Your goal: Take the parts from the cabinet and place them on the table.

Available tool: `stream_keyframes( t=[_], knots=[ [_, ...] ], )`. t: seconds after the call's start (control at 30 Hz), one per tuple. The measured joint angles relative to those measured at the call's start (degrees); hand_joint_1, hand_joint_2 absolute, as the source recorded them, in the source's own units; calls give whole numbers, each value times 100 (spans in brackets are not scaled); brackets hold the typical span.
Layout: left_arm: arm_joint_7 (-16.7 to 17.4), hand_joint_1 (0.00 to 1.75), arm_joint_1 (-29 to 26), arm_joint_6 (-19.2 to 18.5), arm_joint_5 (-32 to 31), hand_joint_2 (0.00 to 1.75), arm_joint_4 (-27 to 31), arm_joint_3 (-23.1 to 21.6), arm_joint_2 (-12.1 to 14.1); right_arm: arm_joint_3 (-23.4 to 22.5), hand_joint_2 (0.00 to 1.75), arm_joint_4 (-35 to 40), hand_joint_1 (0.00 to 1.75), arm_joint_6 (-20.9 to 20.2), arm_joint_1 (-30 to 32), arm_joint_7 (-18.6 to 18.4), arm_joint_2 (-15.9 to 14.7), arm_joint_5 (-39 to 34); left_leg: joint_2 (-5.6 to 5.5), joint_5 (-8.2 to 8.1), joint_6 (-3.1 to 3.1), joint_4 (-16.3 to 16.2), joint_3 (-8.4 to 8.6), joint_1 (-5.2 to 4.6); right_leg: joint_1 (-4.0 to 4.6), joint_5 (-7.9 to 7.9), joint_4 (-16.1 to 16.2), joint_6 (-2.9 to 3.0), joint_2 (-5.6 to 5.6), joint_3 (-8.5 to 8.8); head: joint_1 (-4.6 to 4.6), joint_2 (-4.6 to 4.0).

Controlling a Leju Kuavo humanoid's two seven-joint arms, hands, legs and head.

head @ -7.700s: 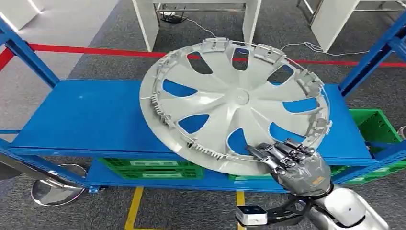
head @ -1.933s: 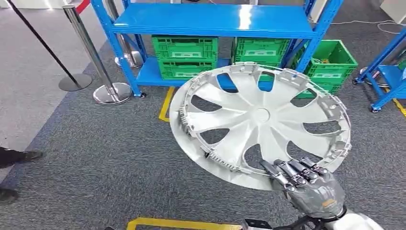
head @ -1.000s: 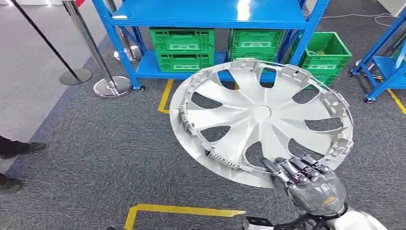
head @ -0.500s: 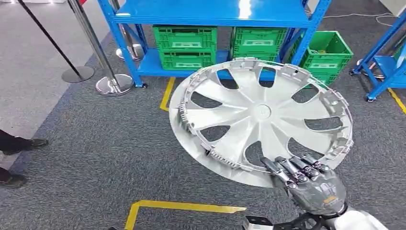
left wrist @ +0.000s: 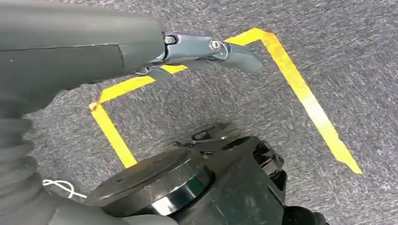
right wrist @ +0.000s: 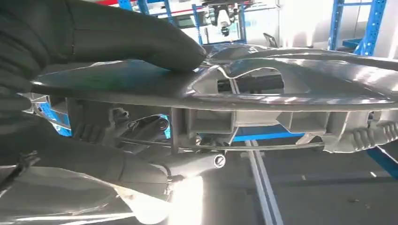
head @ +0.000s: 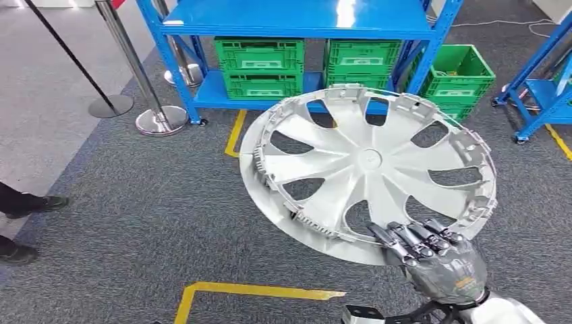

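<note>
A large silver wheel cover (head: 367,162) with open spokes hangs tilted in the air over the grey carpet. My right hand (head: 432,260) grips its near rim from below right, fingers curled over the edge. In the right wrist view the thumb (right wrist: 141,37) presses on the cover's rim (right wrist: 281,93) and darker fingers clamp it from the other side. My left hand (left wrist: 141,51) hangs at my side over the floor, fingers extended and holding nothing.
A blue shelf rack (head: 297,17) stands ahead with green crates (head: 260,64) on its low shelf and another green crate (head: 459,77) beside it. Stanchion posts (head: 135,67) stand at left. Yellow floor tape (head: 256,291) lies near me. A person's shoes (head: 27,202) are at far left.
Since the earliest frame the wheel cover has left the blue shelf and the camera has backed away from the rack. Over the last second the view barely shifts; the grip is unchanged.
</note>
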State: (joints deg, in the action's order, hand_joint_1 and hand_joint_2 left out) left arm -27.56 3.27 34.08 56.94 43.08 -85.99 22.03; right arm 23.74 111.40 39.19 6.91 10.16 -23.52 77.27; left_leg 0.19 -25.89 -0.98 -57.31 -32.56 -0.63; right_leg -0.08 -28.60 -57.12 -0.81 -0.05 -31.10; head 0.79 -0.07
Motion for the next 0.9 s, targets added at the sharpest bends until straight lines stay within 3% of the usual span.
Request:
stream_keyframes(
  t=[0.9],
  knots=[
    [68, 0, -23, -96, -197, 175, 0, 193, -70, -48, 175, 0, 175, 0, -1, 24, 0, -221, 0, 3, 2, -14, -17, -14, -23, 22, 1, -14, -2, -10, 0, 0]
  ],
)
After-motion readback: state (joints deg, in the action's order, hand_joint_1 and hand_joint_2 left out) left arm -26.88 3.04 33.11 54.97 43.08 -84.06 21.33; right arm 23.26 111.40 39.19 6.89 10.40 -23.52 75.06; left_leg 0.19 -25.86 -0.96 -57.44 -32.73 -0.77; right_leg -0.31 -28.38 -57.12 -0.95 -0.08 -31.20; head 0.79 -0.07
